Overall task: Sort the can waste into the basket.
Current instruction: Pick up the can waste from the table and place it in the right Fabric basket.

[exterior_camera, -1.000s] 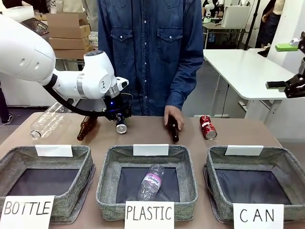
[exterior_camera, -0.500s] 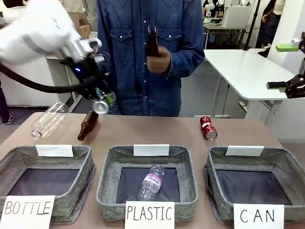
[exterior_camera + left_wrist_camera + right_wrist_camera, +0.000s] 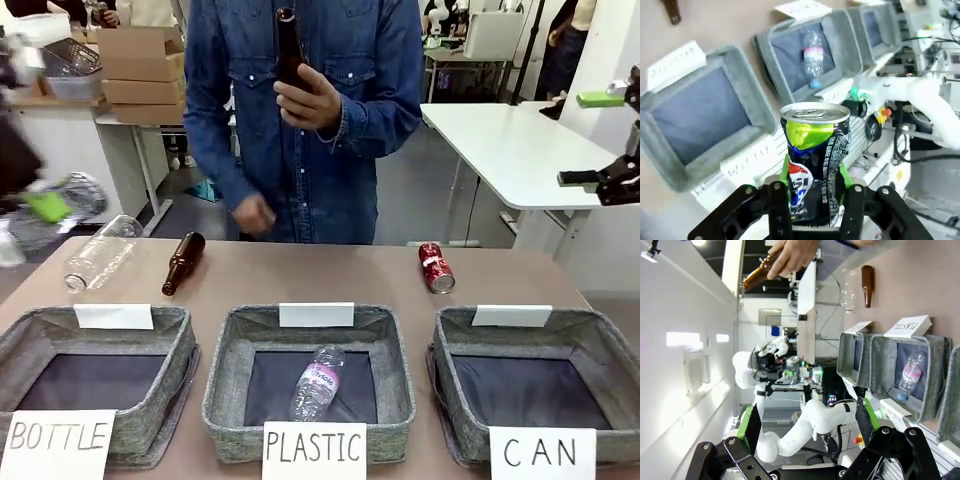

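The dark blue can stands upright between the green pads of my left gripper, which is shut on it, high above the baskets. In the front view that gripper is a blur at the far left edge. The red can lies on the table behind the grey basket signed "CAN". My right gripper hangs open at the far right, away from the table, with nothing between its fingers.
A person stands at the far side holding a brown bottle at chest height. A second brown bottle and a clear plastic bottle lie at the back left. The "PLASTIC" basket holds a plastic bottle; the "BOTTLE" basket stands at the left.
My left gripper has lifted the dark can off the table and swung far left and up. The person has raised a brown bottle from the table to chest height. The right arm has not moved.
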### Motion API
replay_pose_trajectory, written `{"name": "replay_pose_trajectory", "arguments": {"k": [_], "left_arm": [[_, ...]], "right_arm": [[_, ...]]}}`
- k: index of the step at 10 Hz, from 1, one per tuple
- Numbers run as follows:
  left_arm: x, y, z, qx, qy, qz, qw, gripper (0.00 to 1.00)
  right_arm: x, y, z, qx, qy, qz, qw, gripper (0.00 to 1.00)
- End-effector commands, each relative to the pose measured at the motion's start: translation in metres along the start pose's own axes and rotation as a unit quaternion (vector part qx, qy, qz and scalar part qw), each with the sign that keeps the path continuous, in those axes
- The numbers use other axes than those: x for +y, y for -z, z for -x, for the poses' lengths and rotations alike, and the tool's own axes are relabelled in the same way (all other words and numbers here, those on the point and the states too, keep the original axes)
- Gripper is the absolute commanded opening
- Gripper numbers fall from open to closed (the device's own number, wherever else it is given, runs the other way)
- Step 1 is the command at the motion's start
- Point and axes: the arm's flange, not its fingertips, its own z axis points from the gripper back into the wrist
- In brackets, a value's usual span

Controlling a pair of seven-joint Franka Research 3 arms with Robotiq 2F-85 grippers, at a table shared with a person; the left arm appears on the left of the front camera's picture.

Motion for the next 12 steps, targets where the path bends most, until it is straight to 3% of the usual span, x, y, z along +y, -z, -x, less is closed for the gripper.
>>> {"name": "replay_pose_trajectory", "arguments": {"k": [1,2,5,6,7,8,9,10,11,12], "left_arm": [[0.023,-0.042,0.035,-0.067,0.048,0.032,0.996,0.0],[0.0,0.0,0.0,0.0,0.0,0.0,1.0,0.0],[0.0,0.0,0.0,0.0,0.0,0.0,1.0,0.0],[0.002,-0.008,0.014,-0.006,0.013,0.002,1.0,0.38],[-0.015,0.02,-0.004,0.016,0.098,-0.014,0.995,0.38],[-0.022,0.026,-0.01,0.018,0.132,0.0,0.991,0.38],[-0.007,0.001,-0.005,0.013,0.108,0.004,0.994,0.38],[0.015,-0.052,0.014,0.0,0.102,0.057,0.993,0.38],[0.047,-0.124,0.047,-0.078,0.059,0.058,0.994,0.38],[0.076,-0.197,0.091,-0.173,0.015,0.086,0.981,0.38]], "right_arm": [[0.002,0.003,-0.002,-0.002,-0.009,-0.012,1.0,1.0],[0.002,0.003,-0.002,-0.002,-0.009,-0.012,1.0,1.0],[0.002,0.003,-0.002,-0.002,-0.009,-0.012,1.0,1.0],[0.002,0.003,-0.002,-0.002,-0.009,-0.012,1.0,1.0],[0.002,0.003,-0.002,-0.002,-0.009,-0.012,1.0,1.0],[0.002,0.003,-0.002,-0.002,-0.009,-0.012,1.0,1.0],[0.002,0.003,-0.002,-0.002,-0.009,-0.012,1.0,1.0],[0.002,0.003,-0.002,-0.002,-0.009,-0.012,1.0,1.0],[0.002,0.003,-0.002,-0.002,-0.009,-0.012,1.0,1.0],[0.002,0.003,-0.002,-0.002,-0.009,-0.012,1.0,1.0]]}}
